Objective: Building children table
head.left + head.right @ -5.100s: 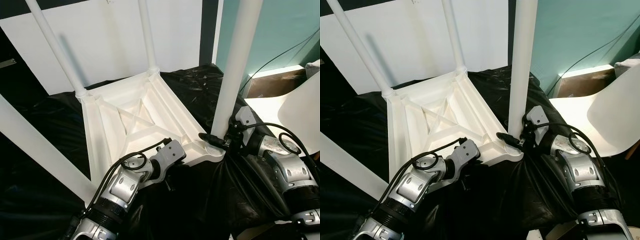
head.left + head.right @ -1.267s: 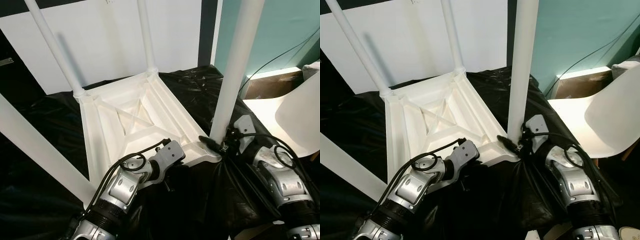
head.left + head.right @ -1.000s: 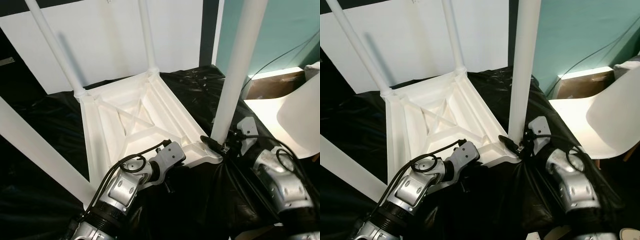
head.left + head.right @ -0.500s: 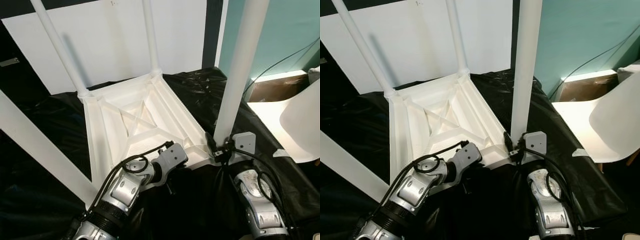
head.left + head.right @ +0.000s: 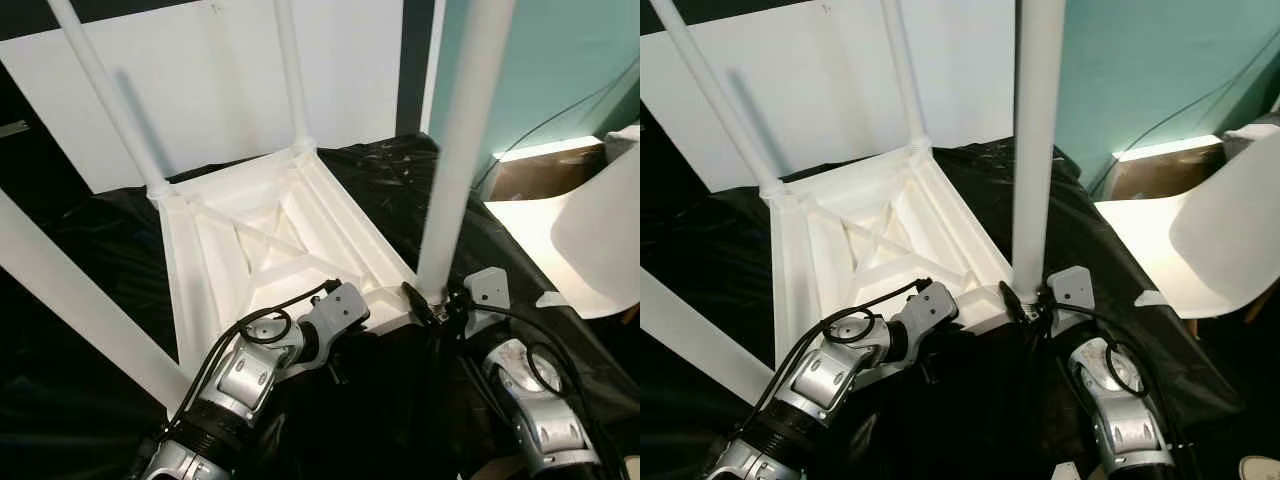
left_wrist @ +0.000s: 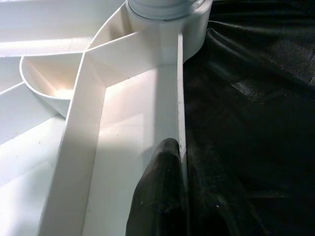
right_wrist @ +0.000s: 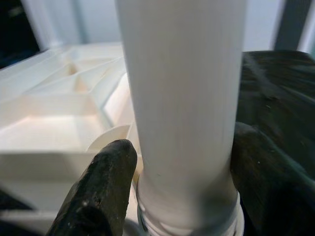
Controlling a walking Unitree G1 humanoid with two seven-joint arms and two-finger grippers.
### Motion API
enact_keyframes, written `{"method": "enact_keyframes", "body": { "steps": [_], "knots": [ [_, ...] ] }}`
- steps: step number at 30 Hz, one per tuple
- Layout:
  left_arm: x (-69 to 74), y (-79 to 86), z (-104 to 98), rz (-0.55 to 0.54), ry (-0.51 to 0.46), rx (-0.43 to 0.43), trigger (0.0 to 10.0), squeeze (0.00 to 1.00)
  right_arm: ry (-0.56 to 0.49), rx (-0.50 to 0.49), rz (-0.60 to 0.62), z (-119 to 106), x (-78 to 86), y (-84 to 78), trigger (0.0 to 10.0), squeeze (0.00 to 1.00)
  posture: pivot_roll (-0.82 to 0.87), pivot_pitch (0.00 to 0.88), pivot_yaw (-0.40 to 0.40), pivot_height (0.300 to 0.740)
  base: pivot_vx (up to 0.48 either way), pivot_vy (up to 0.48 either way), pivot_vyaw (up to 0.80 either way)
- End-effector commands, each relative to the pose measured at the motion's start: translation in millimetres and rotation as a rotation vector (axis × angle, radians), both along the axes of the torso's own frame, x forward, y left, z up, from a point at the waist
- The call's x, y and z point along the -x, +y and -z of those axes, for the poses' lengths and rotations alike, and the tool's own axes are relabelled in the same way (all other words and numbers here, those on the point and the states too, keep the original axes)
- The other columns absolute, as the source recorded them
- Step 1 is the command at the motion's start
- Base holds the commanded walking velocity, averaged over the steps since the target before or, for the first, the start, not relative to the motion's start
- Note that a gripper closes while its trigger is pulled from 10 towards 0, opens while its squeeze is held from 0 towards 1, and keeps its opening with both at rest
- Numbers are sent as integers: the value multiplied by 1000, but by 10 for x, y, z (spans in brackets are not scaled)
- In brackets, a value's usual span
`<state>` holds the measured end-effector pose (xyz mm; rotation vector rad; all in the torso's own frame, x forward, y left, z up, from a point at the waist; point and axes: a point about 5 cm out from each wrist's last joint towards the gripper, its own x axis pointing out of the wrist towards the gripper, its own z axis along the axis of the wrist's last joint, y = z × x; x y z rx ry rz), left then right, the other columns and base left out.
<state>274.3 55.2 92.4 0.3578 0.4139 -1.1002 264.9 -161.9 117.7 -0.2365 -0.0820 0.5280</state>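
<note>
Gripping the near-right table leg (image 7: 182, 108) at its base, your right gripper (image 5: 1025, 305) has its fingers (image 7: 101, 184) clamped either side of the tube, just above the threaded collar. Since half a second ago the wrist has rolled back slightly (a twisting stroke, likely), so you're probably seating the leg into its corner socket. Your left gripper (image 5: 345, 350) pinches the near rim of the upturned tabletop (image 5: 280, 240) at 6 o'clock, steadying it on the black sheet (image 5: 90, 240). Other legs (image 5: 105, 95) stand at 10 and 12 o'clock.
</note>
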Motion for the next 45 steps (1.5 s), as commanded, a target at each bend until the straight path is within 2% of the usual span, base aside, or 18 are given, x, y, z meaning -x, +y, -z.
{"method": "enact_keyframes", "body": {
  "steps": [1, 4, 9, 10, 16, 24, 25, 26, 27, 29, 31, 33, 34, 36, 40, 43, 44, 45],
  "knots": [
    [77, 152, 390, -133, 125, -97, 10000, 0, -17, -1, -91, -36, -20, 104, 10000, 0, -6, 0, 65, 740, 0, 0, 0],
    [63, 133, 381, -130, 121, -93, 10000, 0, -45, 42, -114, -185, -217, -20, 10000, 0, -10, 0, 64, 740, 0, 0, 0],
    [49, 127, 374, -131, 119, -90, 10000, 0, -22, 106, -170, -225, -324, -93, 10000, 0, -9, 0, 58, 740, 0, 0, 0],
    [42, 125, 370, -134, 118, -88, 10000, 0, 5, 163, -230, -195, -332, -118, 0, 0, -4, 0, 54, 740, 0, 0, 0],
    [45, 126, 369, -141, 117, -83, 10000, 0, 61, 179, -343, -156, -281, -117, 0, 0, 1, 0, 50, 740, 0, 0, 0],
    [54, 124, 381, -144, 122, -81, 10000, 0, 111, 79, -276, -131, -324, -158, 0, 0, -1, 0, 49, 740, 0, 0, 0],
    [51, 122, 381, -144, 122, -81, 10000, 0, 91, 32, -151, -96, -337, -134, 0, 0, -1, 0, 46, 740, 0, 0, 0],
    [51, 122, 381, -144, 122, -81, 10000, 0, 91, 32, -151, -96, -337, -134, 0, 0, -1, 0, 46, 740, 0, 0, 0],
    [48, 118, 380, -145, 122, -80, 10000, 0, 69, -4, -30, -60, -333, -116, 0, 0, -1, 0, 46, 740, 0, 0, 0],
    [48, 112, 379, -145, 122, -78, 10000, 0, 37, -34, 81, -21, -278, -71, 0, 0, -1, 0, 46, 740, 0, 0, 0],
    [48, 112, 379, -145, 122, -78, 10000, 0, 37, -34, 81, -21, -278, -71, 0, 0, -1, 0, 46, 740, 0, 0, 0],
    [80, 110, 397, -141, 127, -80, 10000, 0, -25, -110, 314, 59, -85, 11, 0, 0, 7, 0, 45, 740, 0, 0, 0],
    [80, 110, 397, -141, 127, -80, 10000, 0, -25, -110, 314, 59, -85, 11, 0, 0, 7, 0, 45, 740, 0, 0, 0],
    [93, 131, 414, -139, 129, -90, 10000, 0, 3, -140, 455, 148, -53, -36, 0, 0, 16, 0, 39, 740, 0, 0, 0],
    [82, 159, 408, -148, 129, -89, 10000, 0, 8, -155, 525, 181, -46, -76, 0, 0, 16, 0, 39, 740, 0, 0, 0],
    [55, 169, 398, -158, 127, -86, 10000, 0, 9, -159, 493, 175, -53, -50, 118, 0, 9, 0, 44, 740, 0, 0, 0],
    [49, 166, 392, -153, 124, -87, 10000, 0, 17, -154, 446, 176, -59, -8, 10000, 0, 9, 0, 44, 740, 0, 0, 0],
    [49, 166, 392, -153, 124, -87, 10000, 0, 17, -154, 446, 176, -59, -8, 10000, 0, 9, 0, 44, 740, 0, 0, 0]
  ]
}}
